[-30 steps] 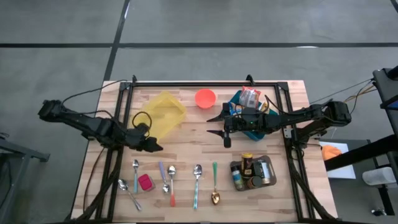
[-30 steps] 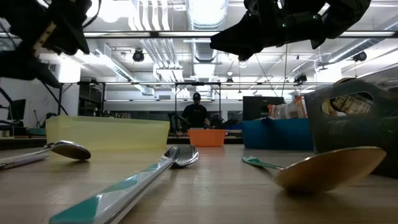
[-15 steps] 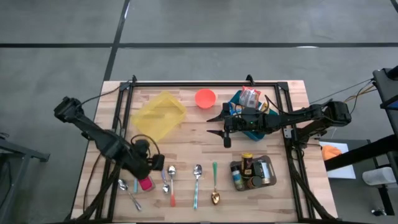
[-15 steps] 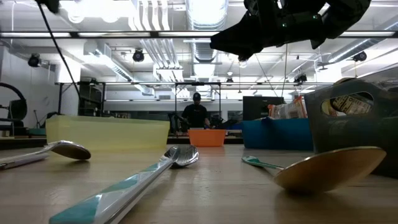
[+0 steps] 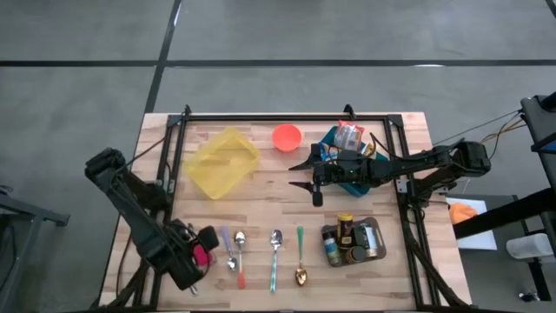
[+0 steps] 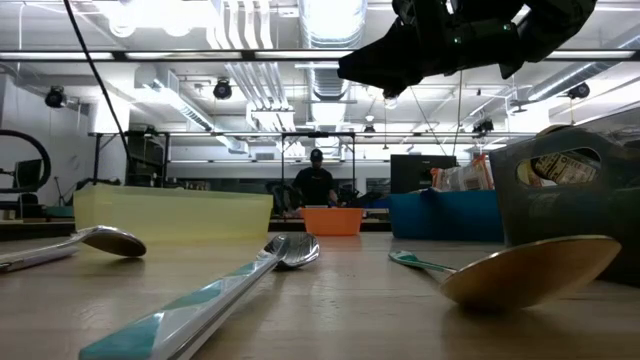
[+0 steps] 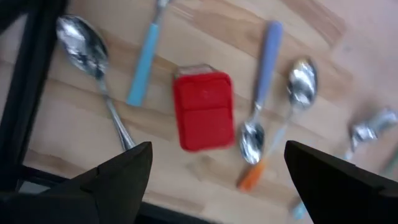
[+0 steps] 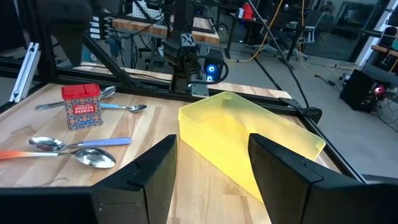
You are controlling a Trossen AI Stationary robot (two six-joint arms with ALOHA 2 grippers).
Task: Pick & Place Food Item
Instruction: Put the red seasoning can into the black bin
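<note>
A small red tin (image 7: 204, 111) stands upright on its base on the wooden table near the front left, among several spoons (image 5: 239, 252). It also shows in the high view (image 5: 204, 256) and the right wrist view (image 8: 81, 106). My left gripper (image 7: 217, 152) hovers over the tin, pointing down and open, with a finger on each side of it and apart from it; in the high view (image 5: 196, 249) it covers part of the tin. My right gripper (image 5: 294, 175) hangs open and level above the table's middle, with nothing between its fingers.
A yellow tub (image 5: 223, 163) lies at the back left, an orange bowl (image 5: 287, 136) at the back middle and a blue bin (image 5: 337, 139) with packets under my right arm. A grey tray of jars (image 5: 352, 239) sits front right. A black frame rail (image 5: 165, 174) runs along the left.
My left gripper has swung from beside the yellow tub toward the table's near edge. It has tipped and rolled, points down, and hangs above the red tin. It has stayed open. The tin and spoons have not moved.
</note>
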